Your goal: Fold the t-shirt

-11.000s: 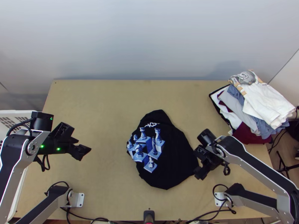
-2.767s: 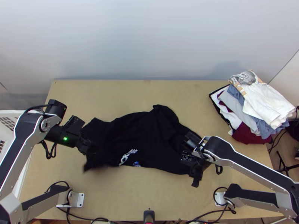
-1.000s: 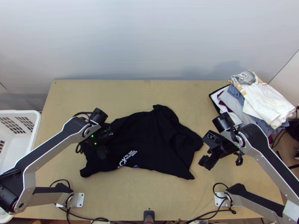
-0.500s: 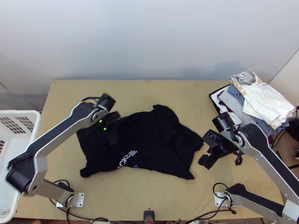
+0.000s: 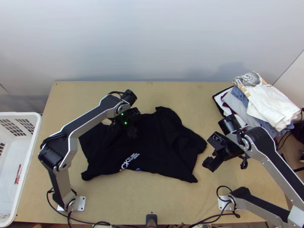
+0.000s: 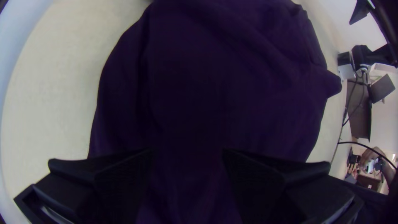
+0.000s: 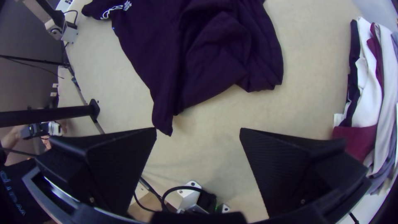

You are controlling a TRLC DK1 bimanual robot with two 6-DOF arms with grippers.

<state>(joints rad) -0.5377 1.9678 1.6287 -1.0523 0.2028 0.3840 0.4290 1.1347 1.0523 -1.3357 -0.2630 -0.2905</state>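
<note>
The black cotton t-shirt (image 5: 155, 140) lies in the middle of the light wooden table (image 5: 133, 197), spread unevenly with creases, its white lettering at the near edge; probably it must be flattened before a proper fold. The black left hand (image 6: 187, 153) is above its far part, released, with fingers apart, I think for choosing a place to grip. The black right hand (image 7: 198, 130), also released, is just beside the shirt, perhaps to leave room for the left. The pile of folded clothes (image 5: 266, 102) sits at the far right corner, likely to keep the working area free. I count one t-shirt, two hands, one pile and one white plastic basket (image 5: 19, 113); the pile has several garments, but their exact number I cannot tell.
</note>
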